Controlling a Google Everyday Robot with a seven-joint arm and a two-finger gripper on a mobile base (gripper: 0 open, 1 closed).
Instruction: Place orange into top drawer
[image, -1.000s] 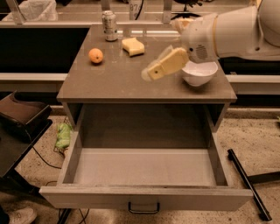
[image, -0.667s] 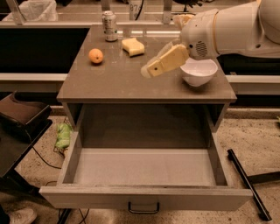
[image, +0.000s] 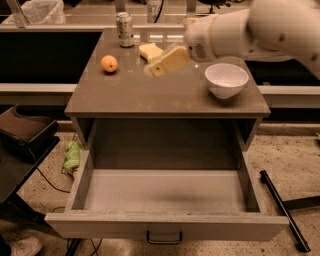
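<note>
Orange-skinned fruit is the target: orange (image: 109, 63) sits on the worktop (image: 165, 97), just in front of the soda can (image: 125, 30) and slightly to its picture-left, not touching it. It has clear space all round, so a top-down grab looks feasible.

It's round, so no long axis and no pointing direction. Can't make out a stem, so approach angle shouldn't matter.

gripper (image: 167, 61) hangs over the worktop to picture-right of the can, just past the sponge (image: 149, 50), angled down toward the surface. It's apart from the orange with the sponge between them. The jaws are fully open, and nothing shows in them. My read: reach phase, grasp not yet made.

White bowl (image: 225, 88) stands well to picture-right of the can, under the arm (image: 250, 30).

top drawer (image: 165, 192) is pulled out below the front of the worktop, toward the camera. Its mouth faces up, its long axis runs across the worktop's width and its handle (image: 164, 237) faces the camera. Drop zone ready.

Risk: clipping the sponge on the way over.
</note>
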